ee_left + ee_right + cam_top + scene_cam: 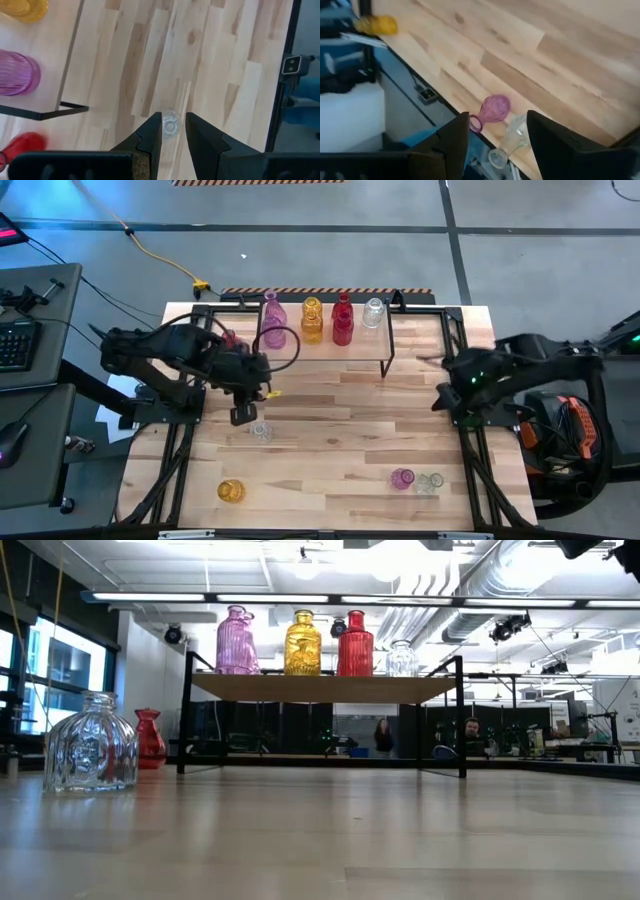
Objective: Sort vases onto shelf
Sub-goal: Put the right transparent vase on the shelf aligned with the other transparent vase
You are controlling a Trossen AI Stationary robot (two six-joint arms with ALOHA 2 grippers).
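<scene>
Where people sit, wooden table point(330, 840).

Table point(330, 450): light butcher-block planks.
Keyboard point(15, 345): black, on a side desk, left.
Cable point(150, 250): yellow, across grey floor.
People point(383, 735): two, far behind.

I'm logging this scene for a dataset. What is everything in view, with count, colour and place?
shelf: one, light wood top, black frame, far side of the table
vases on shelf: seven, two pink, two yellow, two red, one clear, in two rows
clear vase: one, upright on table under left gripper
red vase: one, on table beside shelf
yellow vase: one, near front left
pink vase and clear vase: standing side by side, front right
left gripper: above the clear vase, narrowly open
right gripper: at the right edge, open, empty
</scene>
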